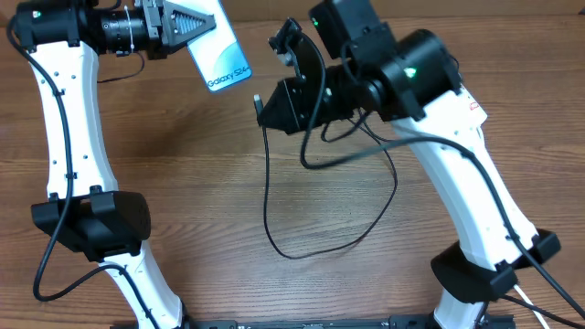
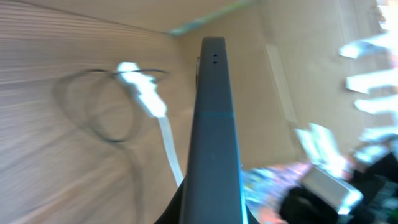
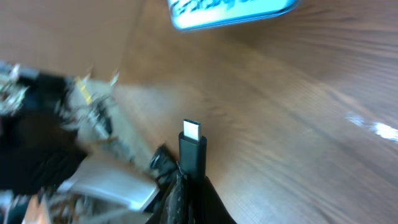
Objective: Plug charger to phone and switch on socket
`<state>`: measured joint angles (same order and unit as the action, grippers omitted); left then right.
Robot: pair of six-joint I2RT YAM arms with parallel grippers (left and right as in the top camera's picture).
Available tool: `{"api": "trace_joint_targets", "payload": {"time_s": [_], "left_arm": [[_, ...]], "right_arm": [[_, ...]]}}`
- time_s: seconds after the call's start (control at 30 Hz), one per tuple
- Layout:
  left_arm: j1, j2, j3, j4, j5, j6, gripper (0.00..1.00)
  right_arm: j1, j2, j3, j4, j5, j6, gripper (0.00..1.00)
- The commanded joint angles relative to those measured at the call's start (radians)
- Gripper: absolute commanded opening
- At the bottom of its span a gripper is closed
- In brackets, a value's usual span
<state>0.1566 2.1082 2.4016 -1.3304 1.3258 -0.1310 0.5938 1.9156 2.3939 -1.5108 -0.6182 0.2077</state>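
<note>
Over the far side of the table (image 1: 183,174), the phone (image 1: 222,53) is hanging, the left gripper (image 1: 194,27) clamping its upper end so the free short edge is facing the right arm. The right gripper (image 1: 268,108) is pinching the charger (image 3: 193,158) just behind its tip (image 3: 191,129), which is pointing at the phone but standing apart from it. Doing this well is asking for a slow, straight push along the phone's long axis, tip flat matching the port — blur is hiding the port itself. Nothing is lying between them. The slack cable (image 1: 267,192) is looping under the right arm and may be tugging sideways; a blurred white plug (image 2: 144,93) is lying beyond — the socket I cannot make out.
</note>
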Motion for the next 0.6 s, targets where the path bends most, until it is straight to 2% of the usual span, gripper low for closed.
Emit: {"api": "trace_joint_targets", "payload": {"time_s": [0.0,0.17,0.3,0.57], "left_arm": [[-0.019,-0.009,0.005,-0.005,0.256,0.013,0.04],[-0.057,-0.009,0.005,-0.007,0.257,-0.008,0.04],[-0.084,-0.009,0.005,-0.007,0.257,-0.011,0.04],[-0.088,-0.008,0.005,-0.008,0.243,-0.011,0.04]], "right_arm": [[0.008,0.012,0.003,-0.012,-0.103,-0.082,0.04],[0.009,0.012,0.002,-0.017,-0.093,-0.076,0.04],[0.009,0.013,0.002,0.001,0.002,0.004,0.04],[0.009,0.013,0.002,0.011,0.047,0.014,0.04]]}}
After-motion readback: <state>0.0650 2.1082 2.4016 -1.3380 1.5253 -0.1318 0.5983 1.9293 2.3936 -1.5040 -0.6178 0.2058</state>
